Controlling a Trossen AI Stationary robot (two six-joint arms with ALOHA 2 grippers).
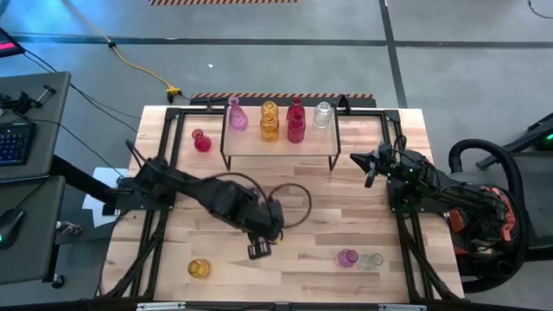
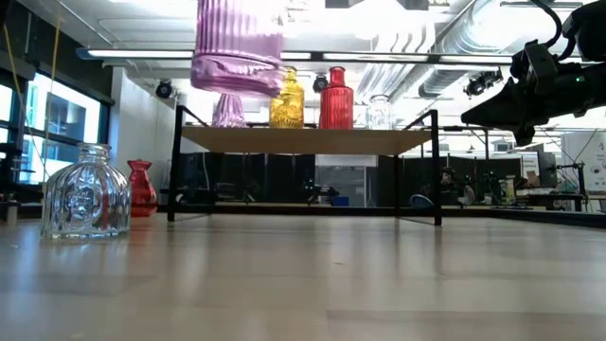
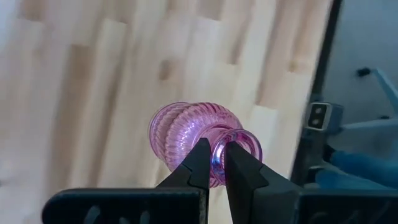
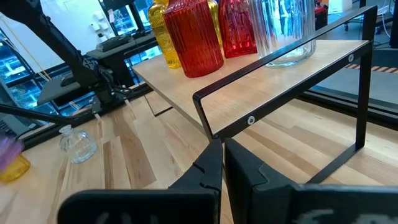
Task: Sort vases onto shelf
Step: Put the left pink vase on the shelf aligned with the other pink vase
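Partway through the sort. On the shelf [image 1: 278,145], far centre, a row already stands: pink vase [image 1: 236,117] at the left end, two amber vases [image 1: 270,122], two red vases [image 4: 198,34] as the right wrist view shows them, and a clear vase [image 1: 322,114] at the right end. Approx six up, all upright.

Left on the tabletop [image 1: 346,216]:
- small red vase [image 1: 201,141], just left of the shelf
- clear vase, under the left arm
- yellow vase [image 1: 199,269], near left
- pink vase w/ a clear one [image 1: 371,259] beside it, near right

So five to go, plus the one in hand.

Left gripper [image 3: 216,155] is out over the near-centre of the table, fingers pinching the rim of a pink ribbed vase [image 3: 193,134]. One finger sits inside the mouth, the other outside. From table height the held vase [image 2: 237,47] hangs well clear of the wood. From above it is hidden under the gripper [image 1: 259,248]. My read: carry phase, drop-off on the shelf not yet done.

The look of it: translucent pink glass, bulbous body w/ vertical ribs, narrow neck, flared lip. Thin rim grip on smooth glass, so it could swing or slip, I'd say.

Right gripper [image 1: 370,178] waits just off the shelf's right end, fingers pressed together, nothing between them.
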